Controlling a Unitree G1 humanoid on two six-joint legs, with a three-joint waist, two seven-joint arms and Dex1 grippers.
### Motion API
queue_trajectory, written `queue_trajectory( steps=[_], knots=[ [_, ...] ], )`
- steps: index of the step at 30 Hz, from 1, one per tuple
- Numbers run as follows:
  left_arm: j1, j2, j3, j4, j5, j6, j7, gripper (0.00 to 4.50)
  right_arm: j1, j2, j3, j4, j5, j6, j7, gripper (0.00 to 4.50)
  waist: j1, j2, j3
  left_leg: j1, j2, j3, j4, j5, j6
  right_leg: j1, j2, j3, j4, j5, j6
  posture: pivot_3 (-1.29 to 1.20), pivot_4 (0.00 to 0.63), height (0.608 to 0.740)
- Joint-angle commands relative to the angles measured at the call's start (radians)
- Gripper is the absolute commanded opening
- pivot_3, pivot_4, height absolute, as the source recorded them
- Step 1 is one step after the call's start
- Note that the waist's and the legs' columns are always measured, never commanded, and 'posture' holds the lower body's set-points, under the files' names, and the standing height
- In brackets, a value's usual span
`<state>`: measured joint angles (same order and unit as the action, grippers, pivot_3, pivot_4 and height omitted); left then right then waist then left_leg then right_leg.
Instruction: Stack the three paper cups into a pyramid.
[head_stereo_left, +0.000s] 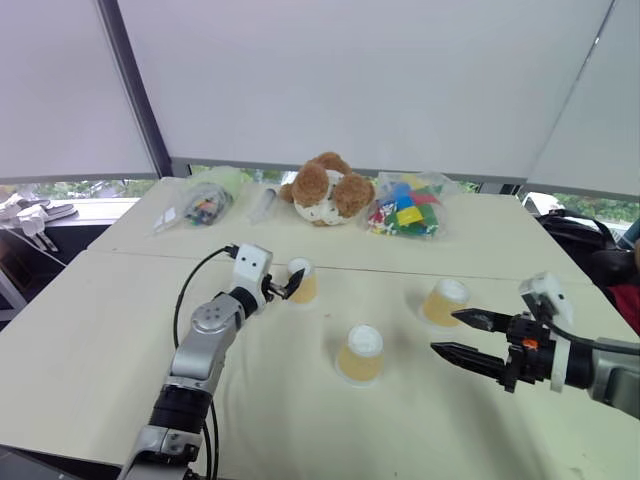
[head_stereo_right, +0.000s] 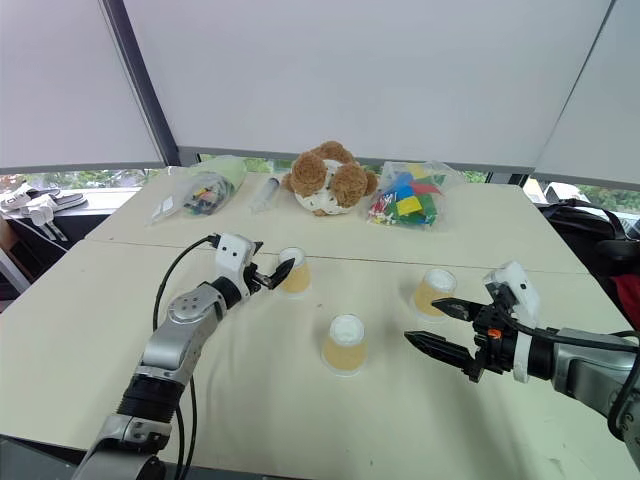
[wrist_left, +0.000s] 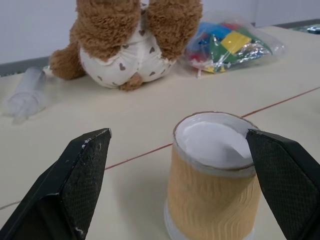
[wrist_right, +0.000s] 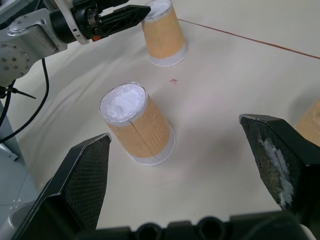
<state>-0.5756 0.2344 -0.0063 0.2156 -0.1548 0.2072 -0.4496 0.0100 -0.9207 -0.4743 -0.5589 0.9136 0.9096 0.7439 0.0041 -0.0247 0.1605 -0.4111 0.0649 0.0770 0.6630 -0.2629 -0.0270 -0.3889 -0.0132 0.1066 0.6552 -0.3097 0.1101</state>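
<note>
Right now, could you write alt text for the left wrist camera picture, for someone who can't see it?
An upside-down paper cup stands on a cream table between the two open black fingers of the left gripper, not yet gripped. Behind it sit a brown teddy bear and a clear bag of colourful blocks.

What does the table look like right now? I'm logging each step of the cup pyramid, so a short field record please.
cups: three paper cups, all upside down, apart, none stacked
left cup: between the open fingers of the left gripper, not yet gripped
middle cup: standing free
right cup: standing free, beside the right gripper, open and empty
far side of table: teddy bear, bag of coloured blocks
</note>
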Motion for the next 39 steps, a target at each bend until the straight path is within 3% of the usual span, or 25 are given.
queue_trajectory(
  steps=[1, 18, 21, 24, 27, 31, 34, 39],
  knots=[
    [-0.039, 0.000, 0.002, 0.009, -0.018, -0.029, -0.037, 4.42, 0.005, 0.009, -0.020, -0.028, 0.015, -0.009, -0.014, 4.50, 0.000, 0.000, 0.000, 0.000, 0.000, 0.000, 0.000, 0.000, 0.000, 0.000, 0.000, 0.000, 0.000, 0.000, 0.000, 0.00, 0.150, 0.740],
    [-0.106, -0.025, -0.039, 0.166, 0.044, -0.089, -0.058, 4.42, 0.040, 0.031, -0.027, -0.062, 0.026, -0.013, -0.061, 4.50, -0.002, 0.000, 0.000, 0.000, 0.000, 0.000, 0.000, 0.000, 0.000, 0.000, 0.000, 0.000, 0.000, 0.000, 0.000, 0.00, 0.150, 0.740],
    [-0.116, -0.030, -0.036, 0.177, 0.041, -0.098, -0.054, 3.55, 0.043, 0.030, -0.030, -0.066, 0.033, -0.012, -0.065, 4.50, 0.001, 0.000, 0.000, 0.000, 0.000, 0.000, 0.000, 0.000, 0.000, 0.000, 0.000, 0.000, 0.000, 0.000, 0.000, 0.00, 0.150, 0.740],
    [-0.127, -0.031, -0.038, 0.190, 0.042, -0.104, -0.056, 2.28, 0.043, 0.031, -0.030, -0.070, 0.039, -0.009, -0.072, 4.50, 0.000, 0.000, 0.000, 0.000, 0.000, 0.000, 0.000, 0.000, 0.000, 0.000, 0.000, 0.000, 0.000, 0.000, 0.000, 0.00, 0.150, 0.740],
    [-0.131, -0.031, -0.037, 0.191, 0.041, -0.114, -0.058, 2.24, 0.043, 0.029, -0.031, -0.072, 0.045, -0.007, -0.077, 4.50, 0.000, 0.000, 0.000, 0.000, 0.000, 0.000, 0.000, 0.000, 0.000, 0.000, 0.000, 0.000, 0.000, 0.000, 0.000, 0.00, 0.150, 0.740],
    [-0.056, 0.028, -0.041, 0.036, -0.028, -0.083, -0.197, 2.24, 0.049, 0.013, -0.050, -0.064, 0.051, -0.005, -0.069, 4.50, -0.006, 0.000, 0.000, 0.000, 0.000, 0.000, 0.000, 0.000, 0.000, -0.001, 0.000, 0.000, 0.000, 0.000, 0.000, 0.00, 0.150, 0.740],
    [0.075, 0.148, -0.051, -0.196, -0.107, 0.027, -0.345, 2.24, 0.060, -0.010, -0.075, -0.046, 0.051, -0.005, -0.041, 4.50, -0.023, 0.001, 0.000, 0.000, 0.001, 0.000, -0.002, 0.000, 0.000, -0.001, 0.000, 0.000, 0.000, 0.000, 0.000, 0.00, 0.150, 0.740],
    [0.226, 0.276, -0.051, -0.473, -0.221, 0.195, -0.432, 2.24, 0.039, -0.031, -0.052, 0.003, 0.026, -0.024, -0.010, 4.50, -0.014, 0.001, 0.000, 0.001, 0.002, 0.000, -0.002, 0.000, 0.000, 0.000, 0.000, 0.000, 0.000, 0.000, 0.000, 0.00, 0.150, 0.740]
  ],
)
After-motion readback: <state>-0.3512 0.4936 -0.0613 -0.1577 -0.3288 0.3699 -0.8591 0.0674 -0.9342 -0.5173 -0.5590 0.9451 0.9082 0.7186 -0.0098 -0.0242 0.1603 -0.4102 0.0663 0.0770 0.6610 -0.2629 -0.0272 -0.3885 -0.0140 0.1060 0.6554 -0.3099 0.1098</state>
